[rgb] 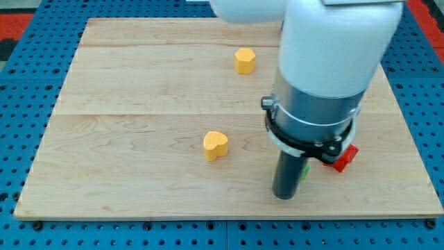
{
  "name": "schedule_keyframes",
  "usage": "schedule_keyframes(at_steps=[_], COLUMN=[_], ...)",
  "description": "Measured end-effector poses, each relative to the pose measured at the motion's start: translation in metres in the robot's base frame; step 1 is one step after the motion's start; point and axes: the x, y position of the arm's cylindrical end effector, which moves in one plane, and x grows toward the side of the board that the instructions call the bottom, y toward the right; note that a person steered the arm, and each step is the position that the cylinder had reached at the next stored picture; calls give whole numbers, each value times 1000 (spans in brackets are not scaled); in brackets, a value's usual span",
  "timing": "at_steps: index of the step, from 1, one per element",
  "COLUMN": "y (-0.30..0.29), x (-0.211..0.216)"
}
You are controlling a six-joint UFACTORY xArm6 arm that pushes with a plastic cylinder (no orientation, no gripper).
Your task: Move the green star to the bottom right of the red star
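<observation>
My tip (283, 196) rests on the board near its bottom edge, right of centre. Only a thin sliver of the green star (304, 171) shows, just right of the rod and seemingly against it. Much of the red star (343, 158) shows further right, under the arm's collar. The arm's bulky body hides most of the green star and part of the red one, so I cannot tell the gap between them.
A yellow heart block (216, 145) lies left of the rod near the board's middle. A yellow hexagon-like block (244, 60) sits near the view's top. The arm covers the board's right part and any blocks there. Blue pegboard surrounds the wooden board (139, 90).
</observation>
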Motion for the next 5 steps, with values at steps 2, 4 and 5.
schedule_keyframes(at_steps=[2, 4, 5], y=[-8, -60, -35], x=[0, -27, -21])
